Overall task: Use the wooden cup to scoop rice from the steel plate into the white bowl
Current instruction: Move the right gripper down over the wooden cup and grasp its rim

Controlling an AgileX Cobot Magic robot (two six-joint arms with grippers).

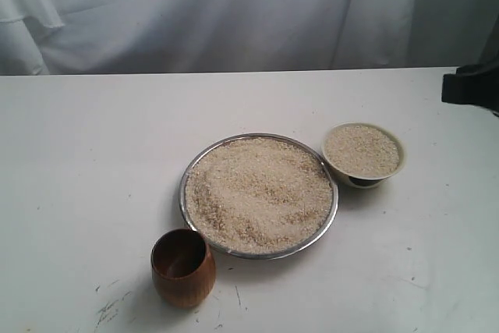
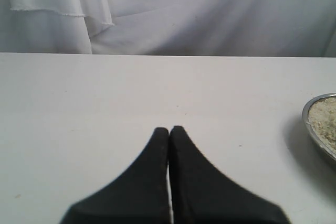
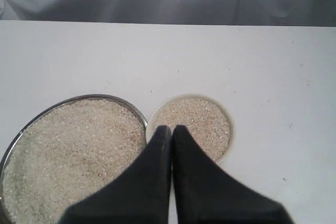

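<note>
Got the left end effector [image 2: 168, 129] pinched together on nothing over bare desk [image 2: 79, 93]. Same deal with the right end effector [image 3: 171, 128]: pressed together, empty, aimed at where the bowl [image 3: 231, 135] sits just beside the plate [image 3: 89, 96]. Further out, seeing rice [image 1: 261, 193] heaped across the plate, more filling the bowl, and the cup [image 1: 183, 271] standing upright near the plate's edge, well apart from both end effectors.
</note>
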